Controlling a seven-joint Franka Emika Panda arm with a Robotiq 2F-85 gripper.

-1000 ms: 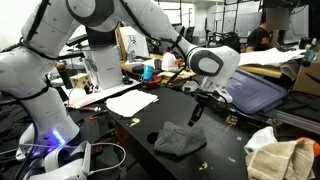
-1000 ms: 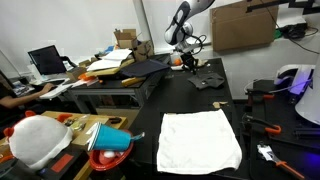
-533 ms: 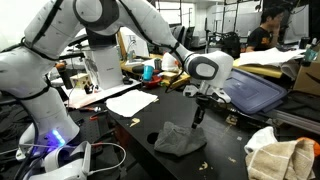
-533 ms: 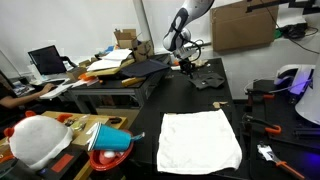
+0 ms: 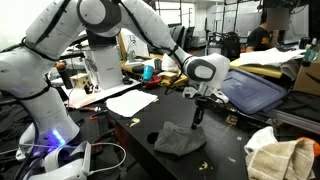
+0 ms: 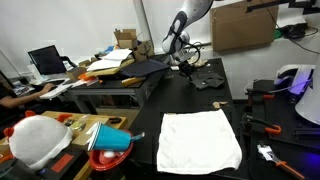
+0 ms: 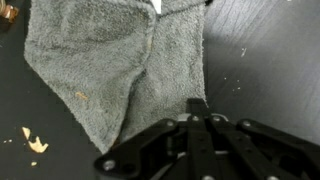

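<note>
A crumpled grey cloth [image 5: 180, 138] lies on the black table [image 5: 225, 150]. It also shows in an exterior view [image 6: 208, 82] and fills the upper left of the wrist view [image 7: 110, 60]. My gripper [image 5: 196, 118] points down just above the table, beside the cloth's far edge. In the wrist view its fingertips [image 7: 198, 106] are pressed together over the cloth's right edge, with nothing visible between them. The gripper also shows in an exterior view [image 6: 186, 67].
A white towel [image 6: 200, 140] lies flat at the near end of the table. A blue bin [image 5: 255, 90] lid lies behind the gripper, with papers [image 5: 130, 101] on a side bench. A cream cloth [image 5: 275, 155] lies at the table's corner. Small crumbs [image 7: 33, 142] lie by the grey cloth.
The wrist has shifted slightly sideways and a little lower over the cloth's edge. The grey cloth has not moved.
</note>
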